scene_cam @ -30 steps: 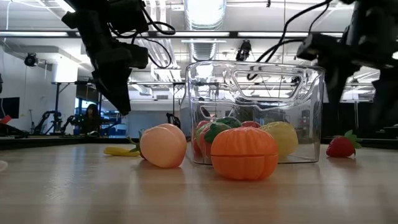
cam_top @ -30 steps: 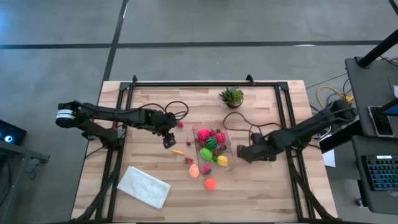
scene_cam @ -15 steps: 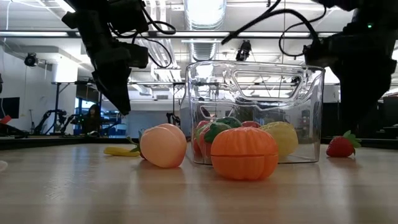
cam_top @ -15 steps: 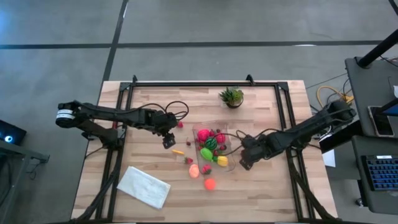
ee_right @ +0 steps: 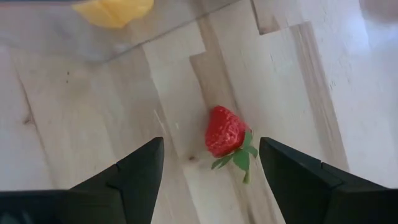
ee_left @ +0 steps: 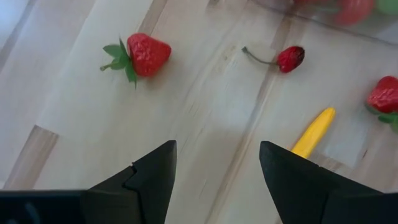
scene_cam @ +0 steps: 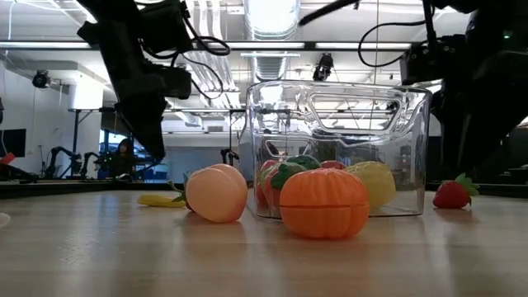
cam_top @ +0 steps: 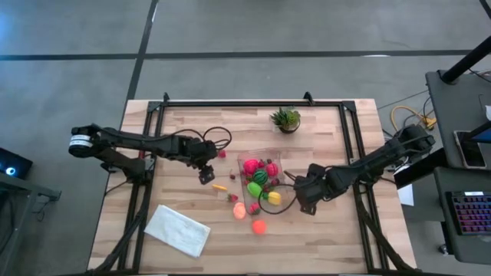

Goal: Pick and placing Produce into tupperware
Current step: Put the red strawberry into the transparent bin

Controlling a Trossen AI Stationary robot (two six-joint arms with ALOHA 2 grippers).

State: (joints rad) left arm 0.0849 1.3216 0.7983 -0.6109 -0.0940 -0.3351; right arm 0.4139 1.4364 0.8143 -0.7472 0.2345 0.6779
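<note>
High view, left to right, as I see it from my station:
cloth: white folded cloth (cam_top: 177,229) at the near-left of the table (cam_top: 322,245), well apart from everything else.
left gripper: left gripper (cam_top: 205,175) hovers left of the tupperware; my left wrist view shows its fingers (ee_left: 152,177) spread apart with only bare wood between them, holding nothing.
loose produce, left side: strawberry (ee_left: 146,54) and a cherry (ee_left: 290,58) lie ahead of the left gripper, a thin yellow piece (cam_top: 220,186) just beside it.
near produce: peach-coloured fruit (scene_cam: 216,193) and orange pumpkin (scene_cam: 324,203) sit on the table just near of the tupperware, outside it.
tupperware: clear tupperware (cam_top: 281,158) mid-table, upright; inside I see pink, red, lime green, striped dark green and a yellow fruit (cam_top: 274,198).
plant: small potted plant (cam_top: 286,119) at the far side, apart from the tupperware.
right gripper: right gripper (cam_top: 307,204) sits at the tupperware's near-right corner; fingers (ee_right: 140,174) parted, nothing gripped.
right strawberry: strawberry on the right (ee_right: 226,131) lies on the wood between and just ahead of the right fingers, untouched.
</note>
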